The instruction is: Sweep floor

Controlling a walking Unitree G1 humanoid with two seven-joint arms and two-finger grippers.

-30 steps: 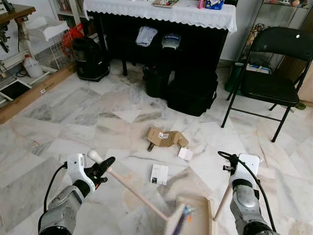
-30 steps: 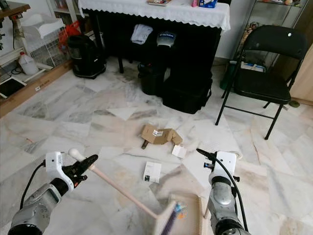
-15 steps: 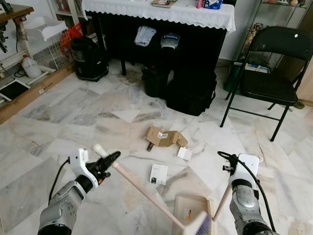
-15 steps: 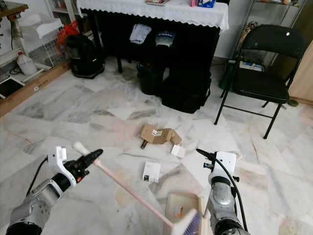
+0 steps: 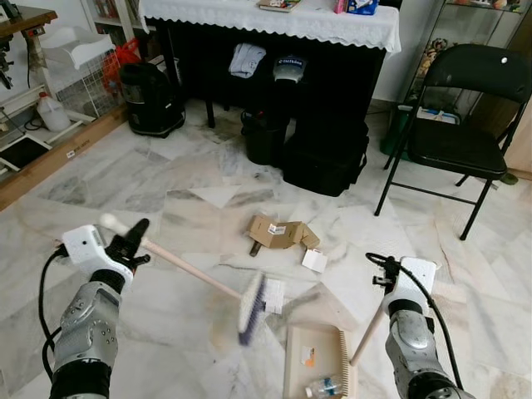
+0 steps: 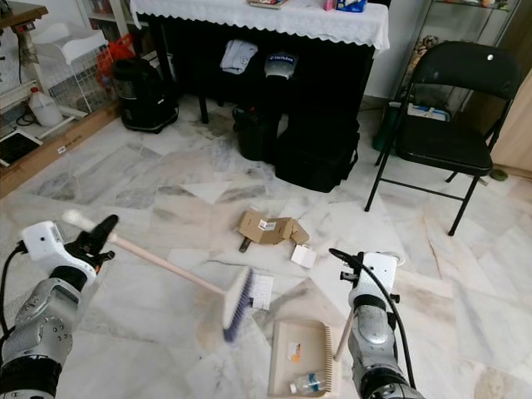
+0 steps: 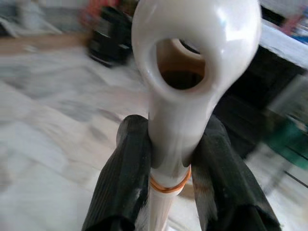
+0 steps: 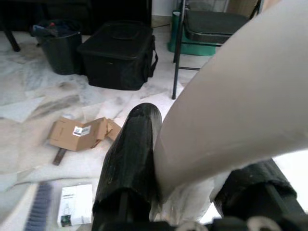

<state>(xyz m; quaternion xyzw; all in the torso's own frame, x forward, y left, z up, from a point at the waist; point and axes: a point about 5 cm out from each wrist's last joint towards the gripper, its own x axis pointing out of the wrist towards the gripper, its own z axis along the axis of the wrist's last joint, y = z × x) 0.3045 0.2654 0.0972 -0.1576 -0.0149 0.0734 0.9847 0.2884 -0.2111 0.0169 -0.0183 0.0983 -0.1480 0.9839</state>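
Observation:
My left gripper [image 5: 135,235] is shut on the white top end of a wooden-handled broom [image 5: 191,272]; in the left wrist view both fingers [image 7: 126,178] clamp that end. The broom's purple-bristled head [image 5: 252,307] hangs low beside a small white box [image 5: 273,294] on the marble floor. My right gripper [image 5: 384,287] is shut on the upright handle of a beige dustpan [image 5: 293,381], which rests on the floor at the bottom centre. A small clear bottle [image 5: 321,387] and an orange scrap [image 5: 308,359] lie in the pan. Flattened cardboard [image 5: 278,233] and a white paper [image 5: 315,260] lie further out.
A black folding chair [image 5: 464,125] stands at the right. At the back, a table with a white lace cloth [image 5: 274,21] has a black case [image 5: 326,155] and a bin [image 5: 265,135] under it. A black bag [image 5: 153,100] and white rack [image 5: 76,62] stand at the left.
My left arm swung to the left, carrying the broom head off the dustpan and out to the small white box. The pan now shows a bottle and an orange scrap.

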